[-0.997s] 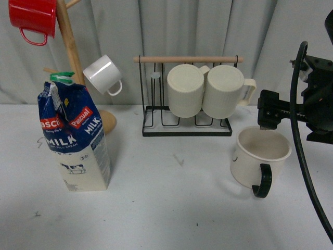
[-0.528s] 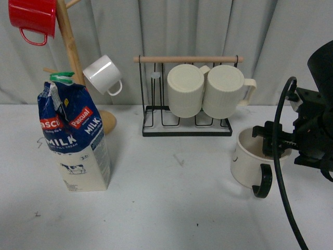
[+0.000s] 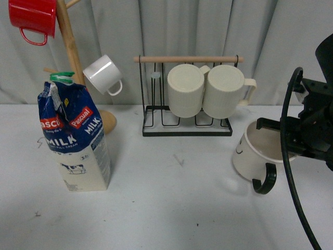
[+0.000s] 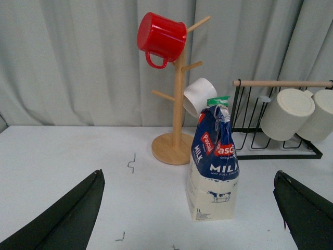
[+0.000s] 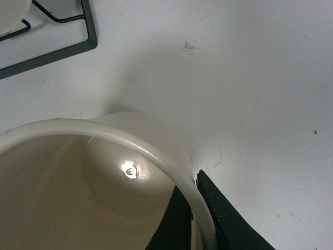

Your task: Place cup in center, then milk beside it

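Taking in the wire rack point(image 3: 187, 59) along the table's point(image 3: 171, 208) back edge, carrying two ribbed mugs point(image 3: 186, 89) on their sides. Watching the milk point(image 3: 75, 140) standing upright toward the left edge, green cap on, dark blue top over a cream base. Catching the cup point(image 3: 248, 156) near the right edge, tilting, black handle facing the front edge, glossy cream inside. Seeing the right gripper point(image 5: 191, 188) pinching its rim. Finding the left gripper point(image 4: 188, 179) spread wide.

Front and left share milk point(image 3: 73, 136), right close-up
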Action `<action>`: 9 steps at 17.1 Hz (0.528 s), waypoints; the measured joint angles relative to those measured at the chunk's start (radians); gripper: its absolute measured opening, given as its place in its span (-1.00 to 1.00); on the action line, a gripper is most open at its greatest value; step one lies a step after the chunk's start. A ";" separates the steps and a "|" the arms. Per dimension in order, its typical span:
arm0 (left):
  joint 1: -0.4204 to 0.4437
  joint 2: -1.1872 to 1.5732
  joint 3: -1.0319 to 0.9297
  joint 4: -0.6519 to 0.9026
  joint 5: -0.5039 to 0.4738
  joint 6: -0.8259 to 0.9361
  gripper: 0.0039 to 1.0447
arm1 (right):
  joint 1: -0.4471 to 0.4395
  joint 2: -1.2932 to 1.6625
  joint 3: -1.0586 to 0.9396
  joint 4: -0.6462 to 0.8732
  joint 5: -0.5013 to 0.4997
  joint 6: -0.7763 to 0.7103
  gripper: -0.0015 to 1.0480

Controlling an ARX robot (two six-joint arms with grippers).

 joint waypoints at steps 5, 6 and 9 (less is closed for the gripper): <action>0.000 0.000 0.000 0.000 0.000 0.000 0.88 | 0.081 -0.070 0.008 -0.064 -0.015 0.005 -0.94; 0.000 0.000 0.000 0.000 0.000 0.000 0.88 | 0.111 -0.069 0.014 -0.086 -0.015 0.004 -0.94; 0.000 0.000 0.000 0.000 0.000 0.000 0.88 | 0.184 -0.026 0.072 -0.121 -0.006 0.000 -0.94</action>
